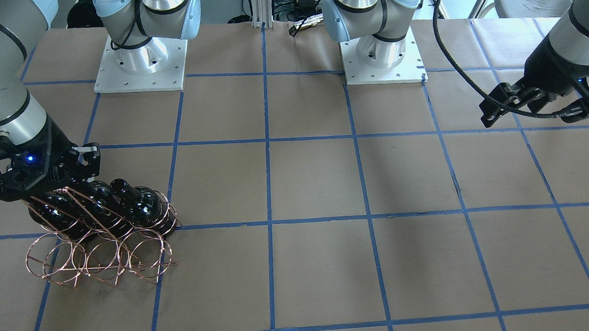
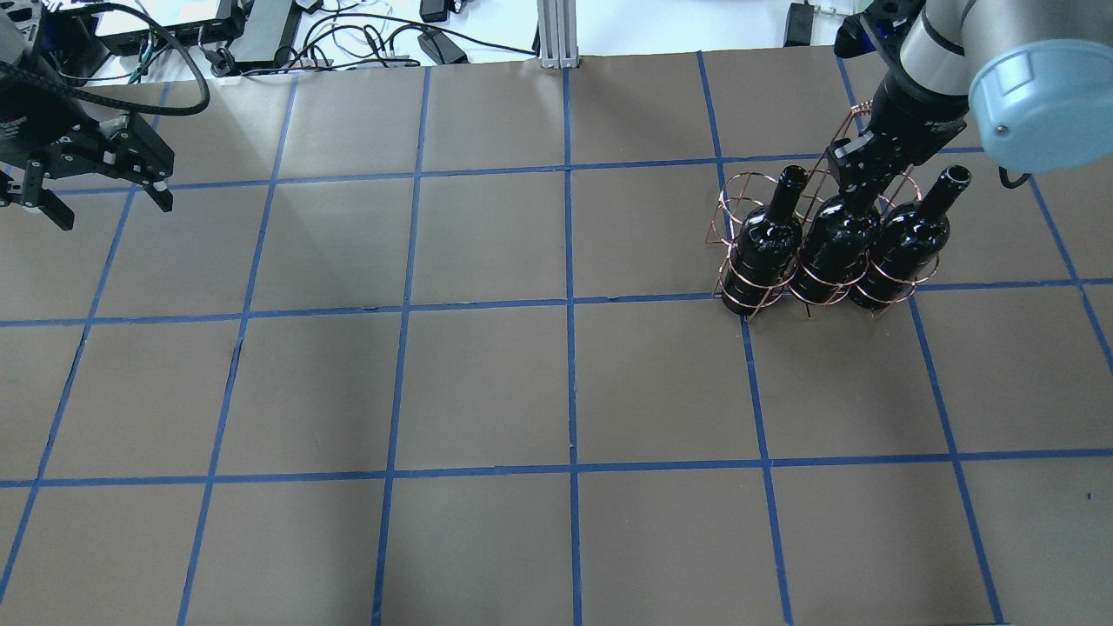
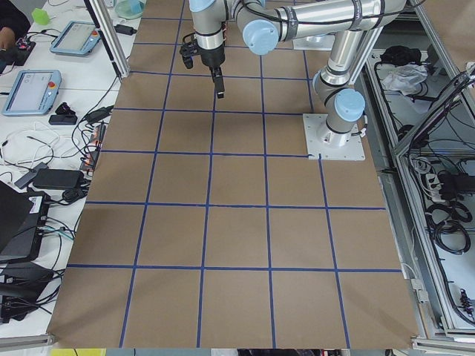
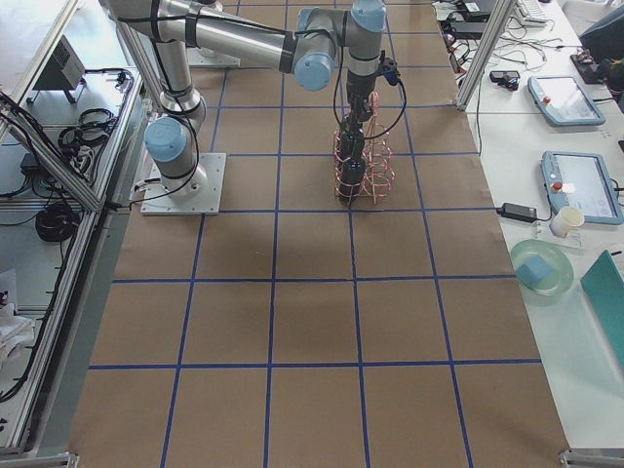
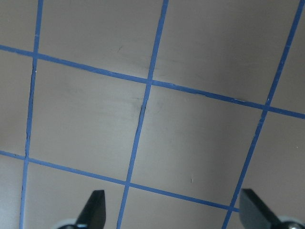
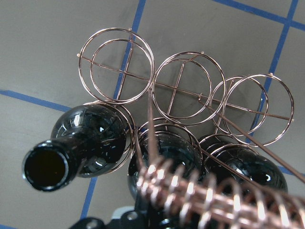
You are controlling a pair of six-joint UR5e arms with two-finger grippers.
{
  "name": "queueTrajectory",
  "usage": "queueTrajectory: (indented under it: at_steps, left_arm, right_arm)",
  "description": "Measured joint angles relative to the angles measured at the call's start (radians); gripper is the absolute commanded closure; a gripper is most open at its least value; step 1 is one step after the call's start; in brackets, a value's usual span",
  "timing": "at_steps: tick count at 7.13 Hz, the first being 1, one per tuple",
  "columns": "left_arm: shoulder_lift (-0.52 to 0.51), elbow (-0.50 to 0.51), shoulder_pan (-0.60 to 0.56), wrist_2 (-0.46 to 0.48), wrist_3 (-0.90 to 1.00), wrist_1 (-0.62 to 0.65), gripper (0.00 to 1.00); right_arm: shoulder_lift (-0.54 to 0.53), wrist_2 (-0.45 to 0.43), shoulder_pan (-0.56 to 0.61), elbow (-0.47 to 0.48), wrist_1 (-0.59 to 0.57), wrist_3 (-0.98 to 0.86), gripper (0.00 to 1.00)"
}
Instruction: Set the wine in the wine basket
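Overhead exterior: glossy near-black wine [image 2: 830,248], unlabelled.

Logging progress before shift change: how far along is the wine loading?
Done: the overhead-left bottle, middle bottle and overhead-right bottle all stand in the wine basket. In hand: the right gripper sits at the middle bottle's neck; grip unclear. Left: release, withdraw. Left gripper open, far off.

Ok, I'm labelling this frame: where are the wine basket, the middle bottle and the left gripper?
wine basket [image 1: 107,259]: front-facing view, on the empty front rings.
middle bottle [image 2: 833,248]: overhead view, on its body.
left gripper [image 2: 110,209]: overhead view, midway between its fingertips.
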Motion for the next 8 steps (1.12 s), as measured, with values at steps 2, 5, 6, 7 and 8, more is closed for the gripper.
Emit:
queueTrajectory:
  at_steps: [2,5,6,7,8]
  left_arm:
    - [0.004,-0.003,-0.035,-0.029,-0.005,-0.003,0.00]
    - [0.026,-0.003,-0.186,-0.041,-0.061,-0.004,0.00]
    - [0.033,-0.003,-0.241,-0.040,-0.078,0.000,0.00]
    - [0.038,-0.003,-0.279,-0.042,-0.086,0.006,0.00]
    - [0.042,-0.004,-0.298,-0.052,-0.088,0.010,0.00]
  right_arm:
    - [-0.001,-0.009,0.000,0.000,0.002,0.000,0.01]
    - [-0.036,-0.005,0.005,-0.046,0.057,0.013,0.01]
    - [-0.060,-0.001,0.011,-0.089,0.122,0.036,0.01]
    - [-0.086,0.006,0.025,-0.125,0.183,0.086,0.01]
    - [-0.114,0.010,0.053,-0.144,0.232,0.181,0.01]
